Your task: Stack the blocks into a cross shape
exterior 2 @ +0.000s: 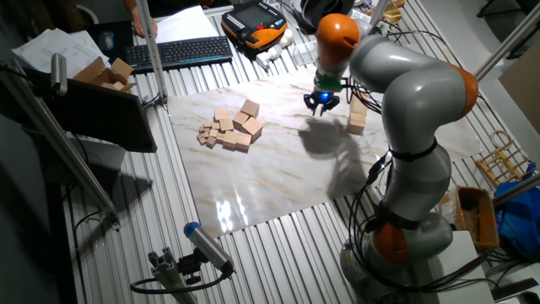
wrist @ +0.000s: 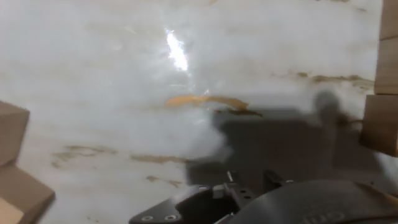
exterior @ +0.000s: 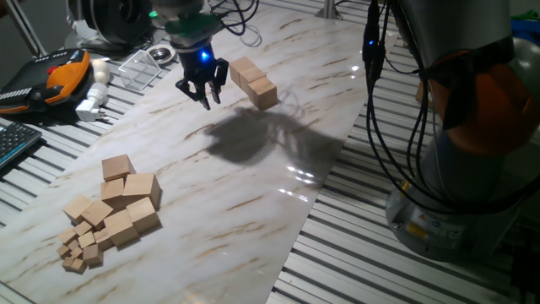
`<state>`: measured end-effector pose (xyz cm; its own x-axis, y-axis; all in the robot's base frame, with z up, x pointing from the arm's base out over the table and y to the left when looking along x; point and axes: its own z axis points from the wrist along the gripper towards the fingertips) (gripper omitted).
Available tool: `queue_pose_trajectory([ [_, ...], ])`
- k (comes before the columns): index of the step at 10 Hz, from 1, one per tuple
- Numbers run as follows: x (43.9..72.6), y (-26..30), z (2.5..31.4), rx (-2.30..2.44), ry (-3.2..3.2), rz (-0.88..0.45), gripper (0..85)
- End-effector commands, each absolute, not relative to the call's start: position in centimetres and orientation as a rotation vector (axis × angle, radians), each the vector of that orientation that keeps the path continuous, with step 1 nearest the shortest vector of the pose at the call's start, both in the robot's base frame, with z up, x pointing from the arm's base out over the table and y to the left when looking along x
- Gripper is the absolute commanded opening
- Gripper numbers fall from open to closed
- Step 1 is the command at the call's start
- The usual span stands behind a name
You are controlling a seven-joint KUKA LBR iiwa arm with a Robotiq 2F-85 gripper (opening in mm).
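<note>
Gripper (exterior: 205,91) hangs above the marble counter (exterior: 253,203), fingers spread, nothing between them. Row of three blocks (exterior: 253,81) lies just beside it at 3 o'clock, apart from the fingers. Pile of blocks (exterior: 126,207) sits well apart at 7 o'clock, tiny cubes (exterior: 78,249) at its near edge. Hand view blurred.

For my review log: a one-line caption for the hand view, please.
Hand view over the marble board, blocks at both frame edges, nothing visibly held by the tool.
</note>
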<state>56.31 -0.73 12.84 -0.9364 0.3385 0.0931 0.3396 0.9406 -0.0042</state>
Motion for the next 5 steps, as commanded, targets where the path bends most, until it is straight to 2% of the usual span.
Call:
queue_pose_trajectory([
  [1, 56.31, -0.70, 12.86, 0.001, -3.053, 0.007, 0.0],
  [4, 56.31, -0.70, 12.86, 0.098, -3.108, 0.027, 0.0],
  [5, 56.31, -0.70, 12.86, 0.128, -3.115, -0.016, 0.0],
])
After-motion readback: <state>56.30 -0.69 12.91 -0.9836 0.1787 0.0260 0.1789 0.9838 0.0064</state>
